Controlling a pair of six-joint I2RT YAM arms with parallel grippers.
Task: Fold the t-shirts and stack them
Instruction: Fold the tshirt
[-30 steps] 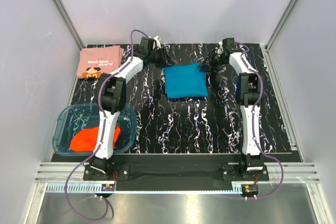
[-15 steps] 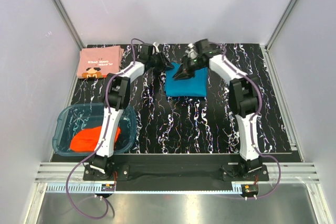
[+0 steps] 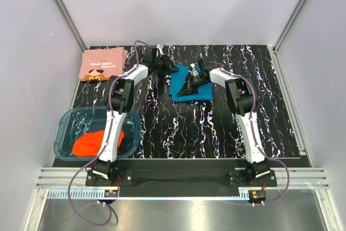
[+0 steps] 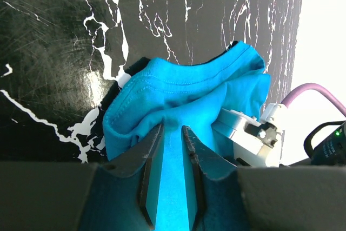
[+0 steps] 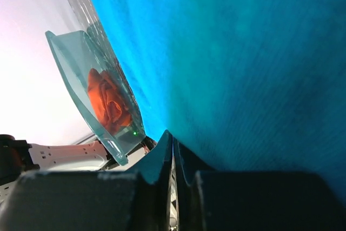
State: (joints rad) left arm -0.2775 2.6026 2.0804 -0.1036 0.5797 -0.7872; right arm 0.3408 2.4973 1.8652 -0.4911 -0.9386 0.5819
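Since the limp teal t-shirt should sag, take corners: left gripper pinches its edge, right gripper closed.

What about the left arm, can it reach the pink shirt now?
Probably not yet: the left gripper is shut on the blue shirt. Once it lets go, nothing seems to lie between it and the pink shirt.

A tub is placed on the surface, and a bunched t-shirt is held inside it. Behind the tub a lettered t-shirt is laid flat. To the tub's far right a folded t-shirt is laid, met by the left tool and right tool.
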